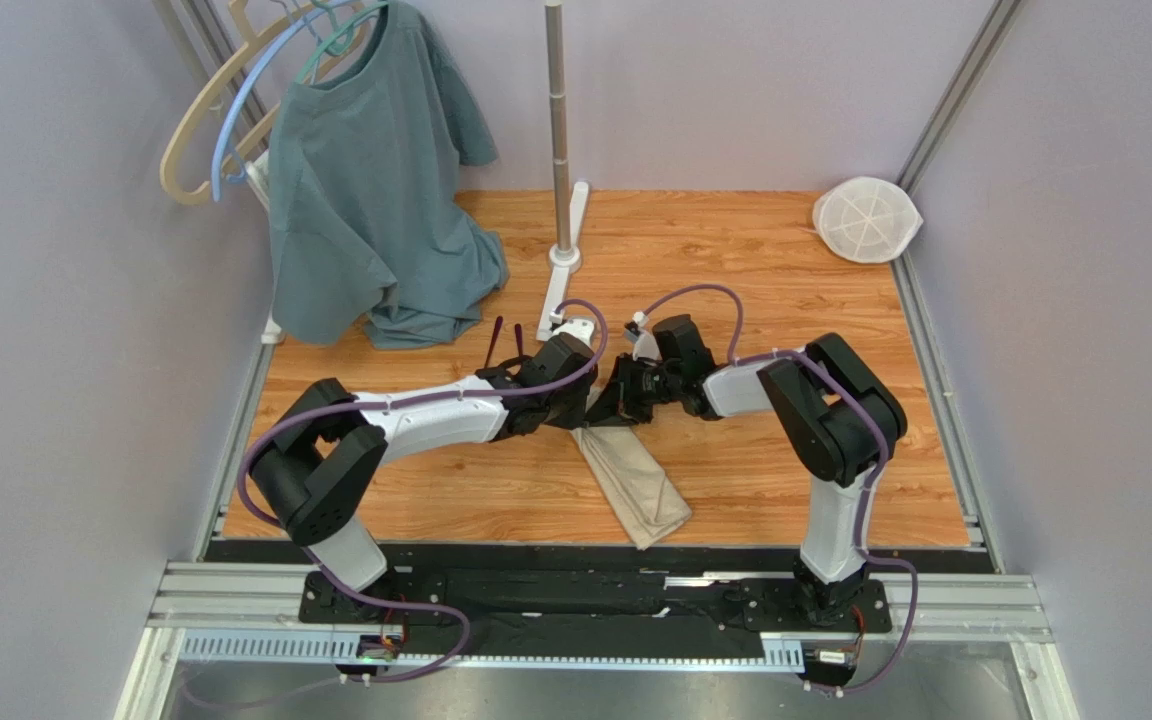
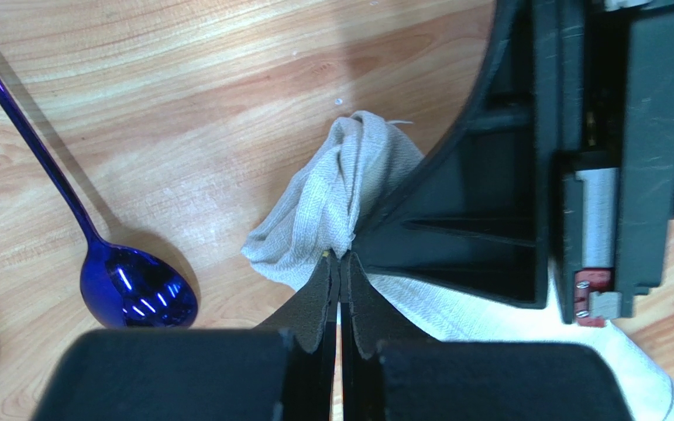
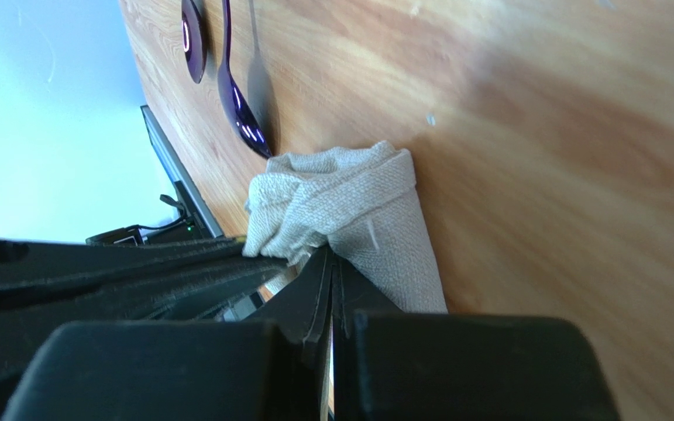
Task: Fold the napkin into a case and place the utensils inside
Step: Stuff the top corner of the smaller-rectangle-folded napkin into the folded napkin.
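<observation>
Lying furthest left, the two spoons (image 1: 503,347) rest on the wooden surface (image 1: 778,285), just beside the left arm's wrist and apart from the cloth. They look light, stiff and glossy, so probably slippery. The thin handle seems a surer hold than the rounded bowl. Next comes the left tool (image 2: 340,279), clenched, its tips pinching the bunched far end of the napkin (image 2: 327,206). The napkin is folded into a narrow oblong at the middle of the surface, running back toward the near edge. It is thin, limp and light, so it would likely sag or unfold if pulled carelessly. Taking only the upper layer at that end is what should open a mouth. On the right, the right tool (image 3: 332,267) is likewise clenched on the same crumpled end, close against the left one.
</observation>
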